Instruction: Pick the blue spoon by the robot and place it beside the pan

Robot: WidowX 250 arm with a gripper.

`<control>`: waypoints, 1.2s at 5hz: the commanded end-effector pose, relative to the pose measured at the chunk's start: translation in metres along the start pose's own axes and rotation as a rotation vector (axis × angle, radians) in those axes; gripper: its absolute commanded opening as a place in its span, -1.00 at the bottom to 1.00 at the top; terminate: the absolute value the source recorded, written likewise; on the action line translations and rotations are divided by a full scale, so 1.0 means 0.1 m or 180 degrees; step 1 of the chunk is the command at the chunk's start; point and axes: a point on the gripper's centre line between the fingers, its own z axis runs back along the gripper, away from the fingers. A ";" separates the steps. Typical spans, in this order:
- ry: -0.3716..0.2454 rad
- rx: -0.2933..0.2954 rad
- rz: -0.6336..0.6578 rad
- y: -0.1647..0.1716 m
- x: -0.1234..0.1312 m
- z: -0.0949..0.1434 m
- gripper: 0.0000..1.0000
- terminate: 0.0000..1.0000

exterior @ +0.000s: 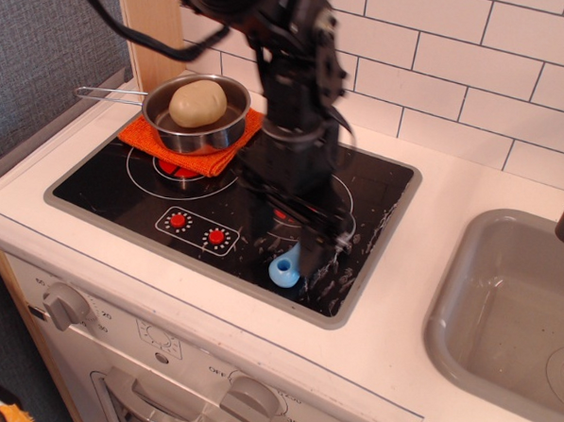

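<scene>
The white bench (473, 183) carries a black cooktop (103, 187) with red burner rings, and a grey sink basin (504, 308) is set into it at the right. A white tiled wall (460, 60) rises behind.

The robot (288, 88), a black arm, reaches down from the upper middle over the right-hand burner. Its gripper (304, 245) is low over the cooktop, directly above the blue spoon (284, 268). The picture is blurred there, and the arm's body hides most of the fingers, so I cannot tell whether they are spread, closed, or gripping the spoon.

The pan (194, 121) sits at the back left of the cooktop on an orange cloth (139, 133), its thin metal handle pointing left. A pale, rounded lump like a potato (197, 103) lies inside it.

Only the rounded light-blue end of the spoon's handle shows, near the front right part of the cooktop, just beneath the gripper; its grey bowl is hidden behind the arm. The spoon lies well apart from the pan.
</scene>
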 end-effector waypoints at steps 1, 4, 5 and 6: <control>0.0081 0.0155 0.0085 -0.02 0.09 -0.15 -1.00 -1.00; -0.0440 0.0160 0.0299 0.24 0.36 0.60 -1.00 -1.00; -0.0478 0.0119 0.0645 0.65 0.60 0.67 -1.00 -1.00; -0.0349 0.0090 0.0839 0.92 0.78 0.48 -1.00 -1.00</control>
